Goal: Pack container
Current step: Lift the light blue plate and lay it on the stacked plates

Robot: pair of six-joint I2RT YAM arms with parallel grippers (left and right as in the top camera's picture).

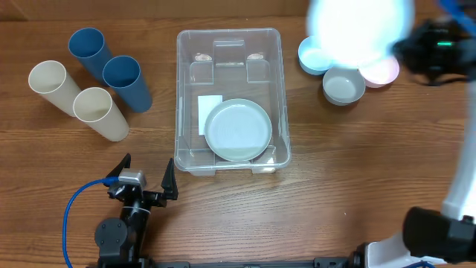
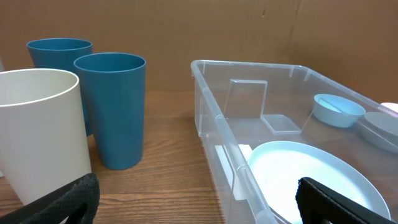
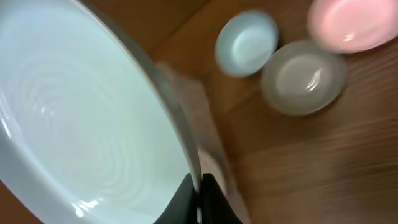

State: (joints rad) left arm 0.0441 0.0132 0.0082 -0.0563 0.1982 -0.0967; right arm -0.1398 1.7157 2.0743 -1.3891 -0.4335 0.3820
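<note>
Overhead: big clear plastic bin (image 1: 229, 45) sits mid wooden counter (image 1: 372, 186), one pale round plate (image 1: 236, 130) inside. Right fingers (image 3: 198, 194) pinch second pale blue plate (image 3: 81, 112) by rim. Left fingers (image 1: 147, 170) spread, empty. Tall cups (image 1: 121, 82), small bowls (image 1: 343, 85) wait outside.

Overhead view: bright, even room light from above. Shadows are short and soft beside the cups (image 1: 121, 78). Top right, the raised plate (image 1: 361, 30) is blown out to a white, edgeless smear. Small glints show on the container (image 1: 227, 33) far wall.

Left wrist view: clean and sharp on cups and bin. The fingers (image 2: 62, 202) of the left gripper (image 2: 198, 186) are dark, soft blobs in the bottom corners.

Right wrist view: whole frame motion-smeared. The bowls (image 3: 303, 78) are fuzzy. The plate is too near to focus and carries a ringed sheen.
</note>
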